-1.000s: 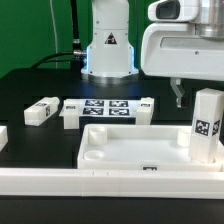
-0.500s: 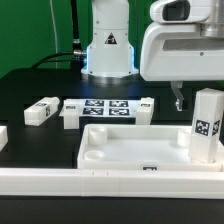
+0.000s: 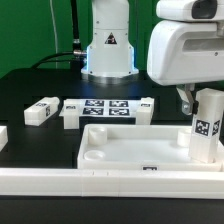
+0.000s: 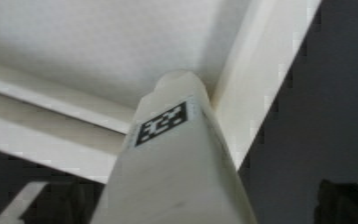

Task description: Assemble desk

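White two-finger gripper — jaws wide apart, holding nothing. Tagged white square plastic block leg stands upright with its top between the jaws — its foot is in a corner of the white rimmed plastic tray-top.

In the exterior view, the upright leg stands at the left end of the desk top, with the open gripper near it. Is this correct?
No. The exterior view shows the upright leg standing at that view's right end of the desk top, not the left. The open gripper is indeed near it.
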`<state>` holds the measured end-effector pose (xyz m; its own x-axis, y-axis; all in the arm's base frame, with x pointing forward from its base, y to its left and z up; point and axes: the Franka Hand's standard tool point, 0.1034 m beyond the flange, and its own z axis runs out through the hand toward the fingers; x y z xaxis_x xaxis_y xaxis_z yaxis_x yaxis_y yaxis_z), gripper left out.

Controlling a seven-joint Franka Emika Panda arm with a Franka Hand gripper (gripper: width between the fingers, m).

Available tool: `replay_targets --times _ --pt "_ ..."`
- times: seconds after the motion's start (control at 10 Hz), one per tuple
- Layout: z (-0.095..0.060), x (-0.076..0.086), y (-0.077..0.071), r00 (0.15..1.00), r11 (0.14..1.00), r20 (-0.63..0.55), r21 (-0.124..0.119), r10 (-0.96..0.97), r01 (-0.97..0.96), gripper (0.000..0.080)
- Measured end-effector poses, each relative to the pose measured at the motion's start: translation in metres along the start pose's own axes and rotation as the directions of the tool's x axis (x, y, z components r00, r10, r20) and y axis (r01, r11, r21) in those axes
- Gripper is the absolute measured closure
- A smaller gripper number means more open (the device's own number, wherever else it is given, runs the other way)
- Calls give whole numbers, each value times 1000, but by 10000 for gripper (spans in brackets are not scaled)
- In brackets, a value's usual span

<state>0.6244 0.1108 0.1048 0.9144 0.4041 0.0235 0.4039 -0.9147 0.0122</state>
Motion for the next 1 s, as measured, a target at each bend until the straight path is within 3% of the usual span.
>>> replay_targets --times 0.4,0.6,0.7,0.8,1.0 --pt "0 -1 4 973 973 0 0 -231 231 151" --pt "0 -1 4 973 973 1 0 -230 230 418" --pt "0 -1 4 973 973 0 0 -229 229 418" --pt "0 -1 4 975 975 0 1 -221 221 511" --pt "0 -1 4 978 978 0 1 -207 207 511"
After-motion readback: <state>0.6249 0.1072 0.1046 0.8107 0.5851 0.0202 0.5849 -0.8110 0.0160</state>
